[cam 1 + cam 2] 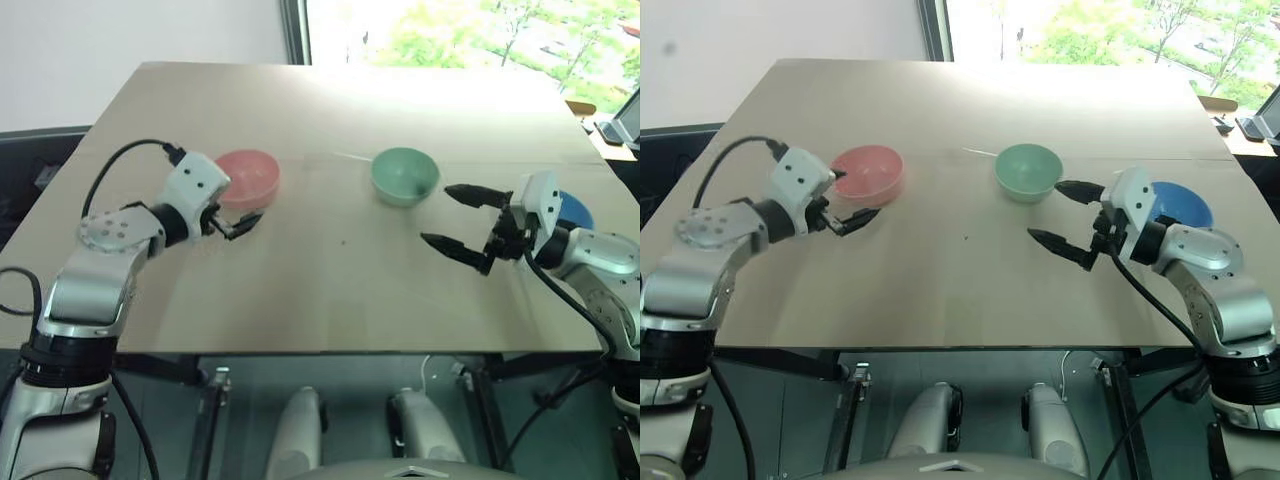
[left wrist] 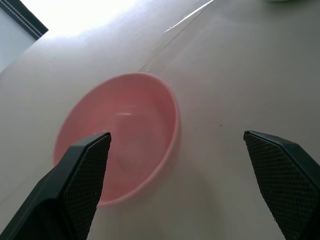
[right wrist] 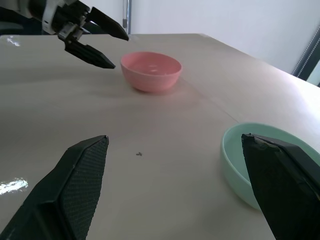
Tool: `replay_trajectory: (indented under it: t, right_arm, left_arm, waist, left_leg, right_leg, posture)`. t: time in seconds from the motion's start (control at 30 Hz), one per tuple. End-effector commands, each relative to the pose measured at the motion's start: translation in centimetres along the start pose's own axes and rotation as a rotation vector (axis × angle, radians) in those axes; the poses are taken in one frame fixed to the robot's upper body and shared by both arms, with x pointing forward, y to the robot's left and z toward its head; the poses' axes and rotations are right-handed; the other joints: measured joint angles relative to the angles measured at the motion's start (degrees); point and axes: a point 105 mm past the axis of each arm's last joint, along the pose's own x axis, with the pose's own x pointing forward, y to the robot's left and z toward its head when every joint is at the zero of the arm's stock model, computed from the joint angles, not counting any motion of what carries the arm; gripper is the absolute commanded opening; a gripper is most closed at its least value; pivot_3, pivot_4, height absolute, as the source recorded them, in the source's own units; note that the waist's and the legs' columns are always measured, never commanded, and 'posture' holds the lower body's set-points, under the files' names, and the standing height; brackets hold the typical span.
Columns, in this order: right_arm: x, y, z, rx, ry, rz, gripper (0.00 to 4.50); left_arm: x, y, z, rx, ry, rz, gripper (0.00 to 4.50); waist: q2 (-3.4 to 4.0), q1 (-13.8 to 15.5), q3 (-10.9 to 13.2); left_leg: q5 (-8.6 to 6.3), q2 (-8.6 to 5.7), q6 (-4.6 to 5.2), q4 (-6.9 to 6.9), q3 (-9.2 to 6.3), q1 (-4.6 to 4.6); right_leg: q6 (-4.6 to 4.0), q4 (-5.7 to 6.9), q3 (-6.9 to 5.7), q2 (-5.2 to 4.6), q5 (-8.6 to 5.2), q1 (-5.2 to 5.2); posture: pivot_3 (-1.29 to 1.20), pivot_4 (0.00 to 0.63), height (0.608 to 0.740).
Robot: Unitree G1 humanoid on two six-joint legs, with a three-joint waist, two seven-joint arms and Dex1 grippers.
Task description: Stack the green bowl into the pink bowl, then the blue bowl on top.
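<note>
Small round mint-green plastic bowl [image 1: 1028, 170] sits mid-counter, just beside the right pincer [image 1: 1067, 215], which hovers with fingers spread wide, holding nothing. Small round pale pink plastic bowl [image 1: 867, 173] rests on the tan counter [image 1: 960, 280] towards the left side, just beside the left pincer [image 1: 851, 219]; its fingers are wide apart, empty. Small round sky-blue plastic bowl [image 1: 1185, 207] lies at right, partly behind the right wrist.

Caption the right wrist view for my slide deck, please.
Open right gripper nears the mint-green plastic bowl; pale pink plastic bowl beyond.
</note>
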Motion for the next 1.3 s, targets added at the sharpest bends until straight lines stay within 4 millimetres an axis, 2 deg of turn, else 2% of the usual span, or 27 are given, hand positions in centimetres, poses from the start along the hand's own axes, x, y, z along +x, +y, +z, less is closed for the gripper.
replay_trajectory:
  t: [0.03, 0.13, 0.37, 0.5, 0.57, 0.63, 0.7, 0.8, 0.83, 1.0, 1.1, 1.3]
  right_arm:
    - [0.7, 0.7, 2.2, -0.060, -0.088, 0.054, 4.46]
    - [1.3, 1.0, 3.0, -0.069, -0.126, 0.072, 4.46]
    - [1.7, 1.7, 3.8, -0.081, -0.149, 0.067, 4.46]
    - [1.6, 1.8, 3.8, -0.085, -0.146, 0.048, 4.50]
    - [1.5, 1.8, 3.7, -0.085, -0.142, 0.037, 4.50]
    - [1.4, 1.8, 3.7, -0.086, -0.140, 0.027, 4.50]
    - [1.3, 1.7, 3.8, -0.089, -0.139, 0.017, 4.50]
    - [1.1, 1.6, 3.8, -0.093, -0.138, 0.002, 4.50]
    - [1.0, 1.5, 3.8, -0.095, -0.136, -0.004, 4.50]
    - [0.3, 0.9, 3.7, -0.106, -0.125, -0.042, 4.50]
    - [-0.2, 0.6, 3.5, -0.107, -0.113, -0.062, 4.50]
    - [-0.9, 0.6, 3.2, -0.114, -0.090, -0.086, 4.50]
  left_arm:
    - [0.7, 0.3, -0.5, 0.088, 0.089, -0.001, 4.50]
    - [1.9, -0.6, -0.5, 0.183, 0.132, -0.054, 4.50]
    - [4.2, -0.7, -1.1, 0.275, 0.203, -0.063, 4.50]
    - [5.1, -0.9, -1.0, 0.311, 0.197, -0.087, 3.40]
    - [5.5, -1.0, -0.8, 0.315, 0.189, -0.098, 2.67]
    - [5.8, -1.0, -0.5, 0.318, 0.179, -0.108, 2.20]
    - [6.1, -1.0, -0.2, 0.322, 0.169, -0.116, 1.33]
    - [6.2, -1.4, 0.9, 0.307, 0.129, -0.147, 0.26]
    - [6.1, -1.8, 1.5, 0.298, 0.111, -0.173, 0.12]
    - [5.1, -4.5, 5.3, 0.251, -0.049, -0.331, 0.12]
    - [4.3, -6.9, 6.6, 0.228, -0.109, -0.461, 0.12]
    - [3.3, -10.4, 7.0, 0.324, -0.169, -0.651, 0.12]
  waist:
    - [0.00, -0.2, 0.0]
    - [0.00, -0.3, 0.0]
    - [-0.01, 0.2, 0.0]
    - [0.00, 0.5, 0.0]
    - [-0.01, 0.6, 0.0]
    - [-0.01, 0.7, 0.0]
    - [-0.01, 0.7, 0.0]
    - [-0.01, 0.7, 0.0]
    - [-0.01, 0.7, 0.0]
    - [-0.01, 0.7, 0.0]
    - [-0.01, 0.7, 0.0]
    - [0.00, 0.5, 0.0]
  left_leg:
    - [0.00, 0.00, 0.00, 0.00, 0.00, -0.01]
    - [0.00, 0.00, 0.00, 0.00, 0.00, 0.00]
    - [0.00, -0.01, 0.00, 0.02, 0.00, -0.03]
    - [0.00, -0.01, 0.00, 0.03, 0.01, -0.04]
    - [0.00, 0.00, 0.00, 0.03, 0.00, -0.04]
    - [0.00, 0.00, 0.00, 0.03, -0.01, -0.04]
    - [0.00, -0.01, 0.00, 0.06, 0.00, -0.05]
    - [0.00, -0.01, 0.00, 0.07, 0.00, -0.06]
    - [0.00, -0.01, 0.00, 0.07, 0.00, -0.06]
    - [0.00, -0.01, 0.00, 0.08, -0.01, -0.09]
    - [0.00, -0.01, 0.00, 0.09, -0.02, -0.07]
    - [0.00, -0.01, 0.00, 0.09, 0.00, -0.02]
  right_leg:
    - [0.00, 0.00, 0.00, 0.00, 0.00, 0.00]
    - [0.00, 0.03, 0.01, 0.01, 0.00, -0.01]
    - [0.00, 0.03, 0.00, 0.01, 0.00, -0.02]
    - [0.00, 0.02, 0.01, 0.01, 0.00, -0.02]
    - [0.00, 0.03, 0.00, 0.01, 0.00, -0.03]
    - [0.00, 0.06, 0.00, 0.01, 0.00, -0.03]
    - [0.00, 0.05, 0.00, 0.00, 0.00, -0.03]
    - [0.00, 0.06, 0.00, 0.00, 0.00, -0.03]
    - [0.00, 0.06, 0.00, 0.00, 0.00, -0.03]
    - [0.00, 0.07, -0.01, 0.00, 0.00, -0.03]
    - [0.00, 0.10, -0.01, 0.00, 0.00, -0.03]
    - [0.00, 0.14, 0.02, 0.01, 0.00, -0.02]
  posture:
    - [0.00, 0.150, 0.740]
    - [0.00, 0.150, 0.740]
    - [0.00, 0.150, 0.740]
    - [0.00, 0.150, 0.740]
    - [0.00, 0.150, 0.740]
    - [0.00, 0.150, 0.740]
    - [0.00, 0.150, 0.740]
    - [0.00, 0.150, 0.740]
    - [0.00, 0.150, 0.740]
    - [0.00, 0.150, 0.740]
    - [0.00, 0.150, 0.740]
    - [0.00, 0.150, 0.740]
